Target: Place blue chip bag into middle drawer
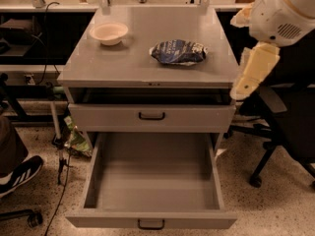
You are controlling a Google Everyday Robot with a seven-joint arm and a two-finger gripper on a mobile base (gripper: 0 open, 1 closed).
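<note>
The blue chip bag lies crumpled on the grey cabinet top, right of centre. The middle drawer is pulled fully out and its inside is bare; its black handle shows at the front edge. My gripper hangs from the white arm at the cabinet's right edge. It sits higher than the top surface and to the right of the bag, touching nothing.
A white bowl sits at the top's back left. The handled drawer above is pushed in. A green-patterned bag lies on the floor at left, near a shoe. A black office chair stands at right.
</note>
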